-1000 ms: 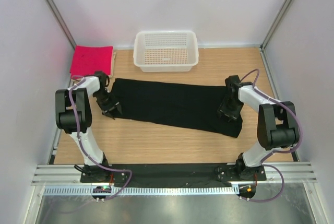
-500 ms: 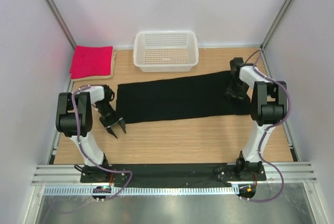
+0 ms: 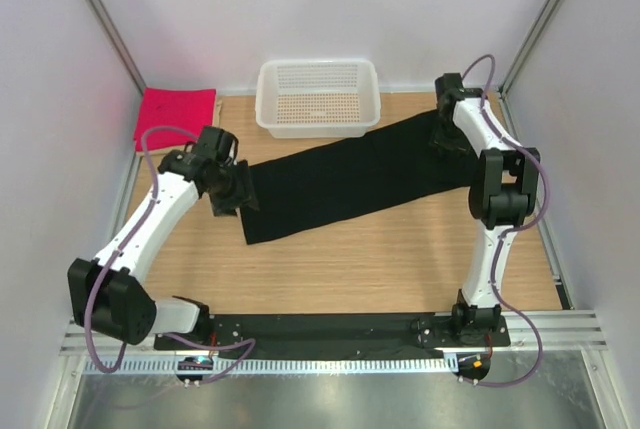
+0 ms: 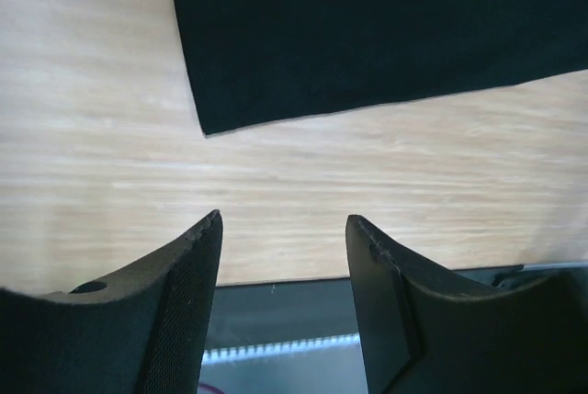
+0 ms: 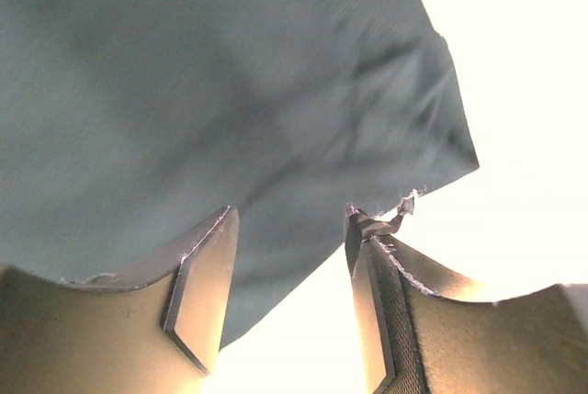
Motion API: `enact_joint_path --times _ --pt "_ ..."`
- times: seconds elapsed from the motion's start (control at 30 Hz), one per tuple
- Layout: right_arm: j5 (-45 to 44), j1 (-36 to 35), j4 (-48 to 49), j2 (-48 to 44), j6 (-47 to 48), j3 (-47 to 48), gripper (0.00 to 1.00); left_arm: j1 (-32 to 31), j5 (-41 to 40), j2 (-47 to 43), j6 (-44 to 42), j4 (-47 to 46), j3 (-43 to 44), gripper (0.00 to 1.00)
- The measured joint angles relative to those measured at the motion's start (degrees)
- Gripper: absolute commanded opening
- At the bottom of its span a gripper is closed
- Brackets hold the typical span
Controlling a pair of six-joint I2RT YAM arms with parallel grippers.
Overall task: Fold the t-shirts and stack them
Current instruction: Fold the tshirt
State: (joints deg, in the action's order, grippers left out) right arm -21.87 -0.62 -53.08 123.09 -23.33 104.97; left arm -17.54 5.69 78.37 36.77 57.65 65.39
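Observation:
A large black t-shirt (image 3: 350, 179), folded into a long strip, lies slantwise on the wooden table from front left to back right. My left gripper (image 3: 238, 197) hovers at its left end, open and empty. In the left wrist view the black t-shirt's corner (image 4: 367, 36) lies just beyond my left gripper (image 4: 285, 221). My right gripper (image 3: 446, 139) is over the strip's far right end. In the right wrist view my right gripper (image 5: 289, 215) stands open above the black t-shirt (image 5: 202, 91), holding nothing. A folded pink-red t-shirt (image 3: 177, 117) rests at the back left.
A white mesh basket (image 3: 318, 121) stands at the back middle, just behind the strip. Side walls and metal posts close in the table on the left and right. Bare wood (image 3: 380, 259) lies between the strip and the arm bases.
The black strip has swung: its right end went toward the back right corner. The right gripper moved back with it. The left arm lifted up off the strip's left end. Both grippers opened wider.

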Motion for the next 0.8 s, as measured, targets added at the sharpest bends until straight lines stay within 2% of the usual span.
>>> enact_joint_path --times 0.07,0.17,0.27,0.37,0.53,0.8 --pt "-0.2 -3.5 -1.2 -4.1 0.4 -1.8 0.57 0.1 -1.8 -2.5 -1.6 -0.1 3.7 0.58" --pt "0.5 -12.5 -0.5 -11.2 0.8 -6.5 0.57 0.1 -4.8 -3.7 -4.2 0.4 7.6 0.58" --pt "2.8 -25.4 2.2 -17.4 0.5 -11.8 0.57 0.6 -7.5 -3.7 -6.1 1.0 10.2 0.58" --pt "5.6 -36.3 5.8 -18.8 -0.9 -14.4 0.57 1.6 -9.3 -3.9 -7.5 2.3 12.6 0.58" --pt "7.6 -46.5 9.4 -13.2 -3.9 -12.9 0.57 2.3 -11.6 -5.5 -8.8 3.5 15.8 0.58" --pt "8.8 -53.4 8.1 5.2 -4.6 2.8 0.57 2.3 -11.7 -9.4 -9.9 3.2 12.0 0.62"
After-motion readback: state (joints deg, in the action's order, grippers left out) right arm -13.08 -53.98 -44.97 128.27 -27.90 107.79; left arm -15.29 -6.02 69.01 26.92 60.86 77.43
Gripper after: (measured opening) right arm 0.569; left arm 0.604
